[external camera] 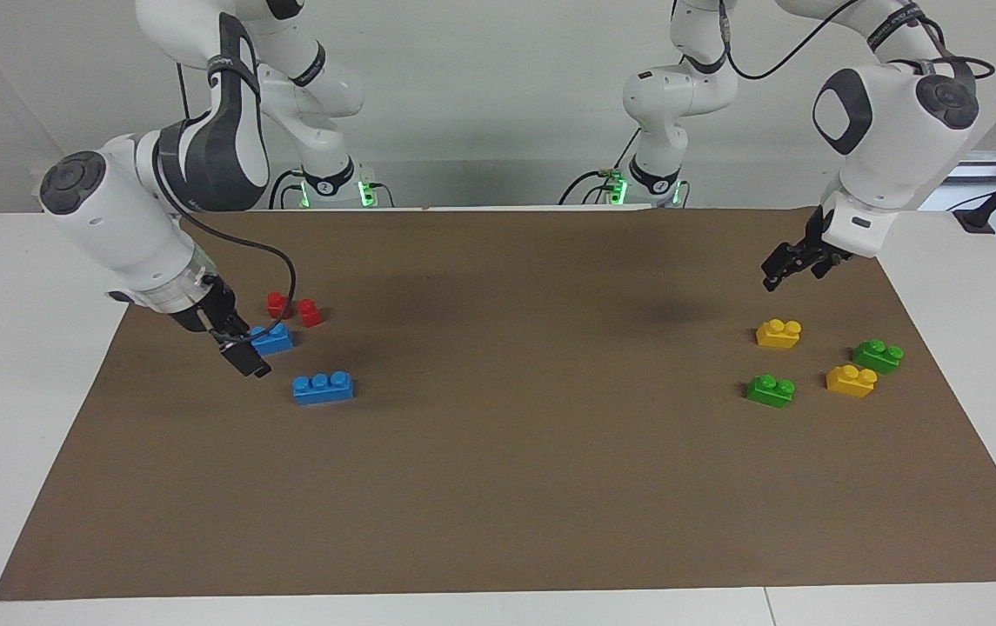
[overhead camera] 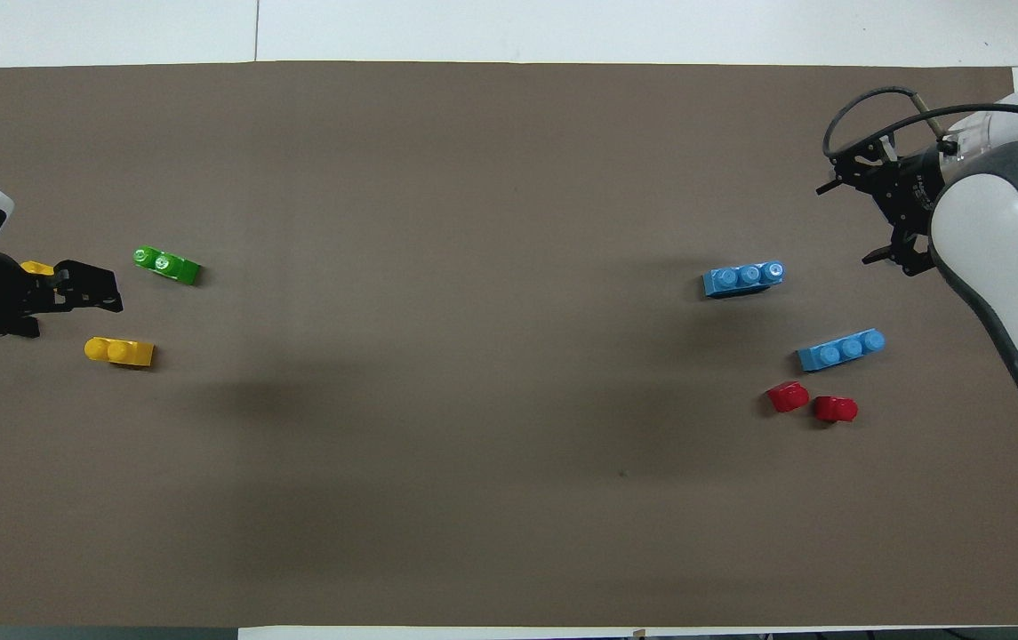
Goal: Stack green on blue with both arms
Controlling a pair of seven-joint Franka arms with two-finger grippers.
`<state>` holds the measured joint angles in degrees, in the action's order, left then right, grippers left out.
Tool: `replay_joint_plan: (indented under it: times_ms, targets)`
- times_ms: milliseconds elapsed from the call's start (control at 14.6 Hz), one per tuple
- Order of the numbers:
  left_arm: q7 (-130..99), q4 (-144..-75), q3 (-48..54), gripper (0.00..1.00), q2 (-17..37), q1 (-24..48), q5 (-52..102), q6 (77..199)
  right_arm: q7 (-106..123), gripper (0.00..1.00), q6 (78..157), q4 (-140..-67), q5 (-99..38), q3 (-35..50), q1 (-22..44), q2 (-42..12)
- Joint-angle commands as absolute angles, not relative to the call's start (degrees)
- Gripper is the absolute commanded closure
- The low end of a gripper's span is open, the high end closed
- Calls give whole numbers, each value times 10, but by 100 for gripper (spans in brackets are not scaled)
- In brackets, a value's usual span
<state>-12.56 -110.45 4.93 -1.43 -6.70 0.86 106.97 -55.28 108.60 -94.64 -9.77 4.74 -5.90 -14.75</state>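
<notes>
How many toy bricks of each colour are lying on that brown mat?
Blue three-stud bricks: 2
Green two-stud bricks: 2
Yellow two-stud bricks: 2
Small red bricks: 2
Total: 8
</notes>
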Motion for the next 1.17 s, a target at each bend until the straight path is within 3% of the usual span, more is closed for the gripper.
replay_joint_plan:
  times_ms: [0, 206, 1099]
  targets:
    - [-216, -1118, 53, 0, -2, -72, 11, 1113, -585, 0, 1122, -978, -125, 50, -62, -145]
    - [-317, -1129, 53, 0, 21, -71, 11, 1172, -609, 0, 1159, -1006, -152, 49, -62, -143]
    - [-606, -1107, 53, 0, 143, -75, 12, 1362, -615, 0, 1155, -1018, -207, 49, -75, -186]
